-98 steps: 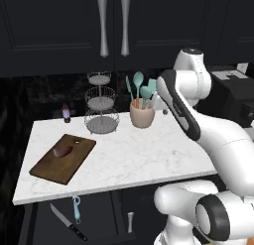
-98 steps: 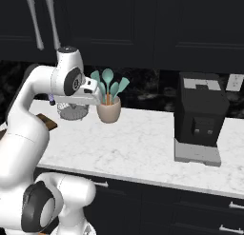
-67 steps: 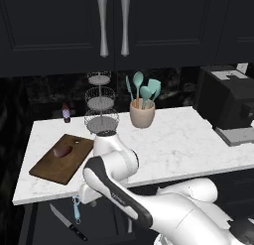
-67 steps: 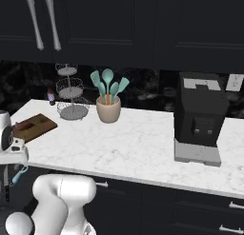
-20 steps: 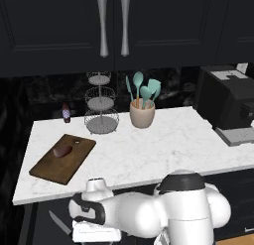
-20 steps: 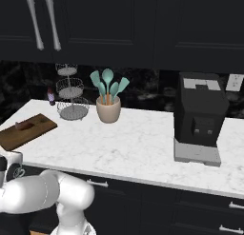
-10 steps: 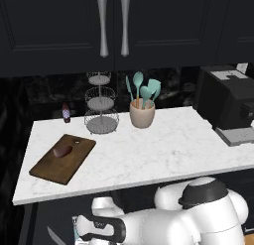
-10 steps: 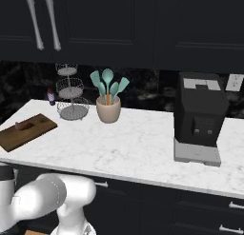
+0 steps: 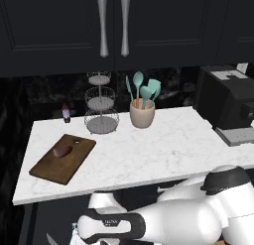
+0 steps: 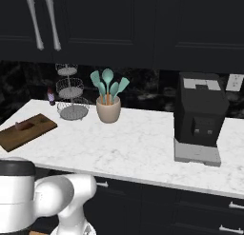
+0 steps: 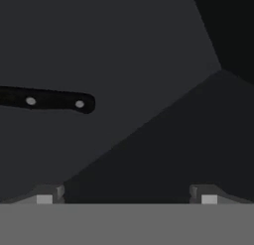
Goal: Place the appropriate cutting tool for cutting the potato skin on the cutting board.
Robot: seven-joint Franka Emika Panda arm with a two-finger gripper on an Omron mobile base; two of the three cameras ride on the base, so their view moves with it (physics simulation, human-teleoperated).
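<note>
Across the middle of the left base view, a white marble counter (image 9: 163, 150) carries the cutting board (image 9: 63, 158) at centre left, with the potato (image 9: 63, 151) lying on the board's upper half, near its small hole. Behind the board, toward the upper left of the frame, a small dark bottle (image 9: 66, 112) stands just beside a three-tier wire stand (image 9: 100, 105), and a beige crock of teal utensils (image 9: 142, 111) sits to the right of the stand. A black coffee machine (image 9: 228, 102) occupies the right edge, under dark cabinet doors with two long metal handles (image 9: 113, 25). At the bottom of the frame the white arm bends down below the counter's front edge, its dark wrist joint at lower left — the gripper itself is hidden there. Low in the hand view, the gripper (image 11: 126, 193) shows two fingertips (image 11: 48, 194) set wide apart at the lower left and lower right, nothing between them. At that view's centre left, the black riveted handle of a kitchen knife (image 11: 47, 99) lies on a dark grey surface, well apart from both tips. The peeler cannot be made out in any view. In the right base view, the board sits at the left edge of the frame, the coffee machine at centre right.
</note>
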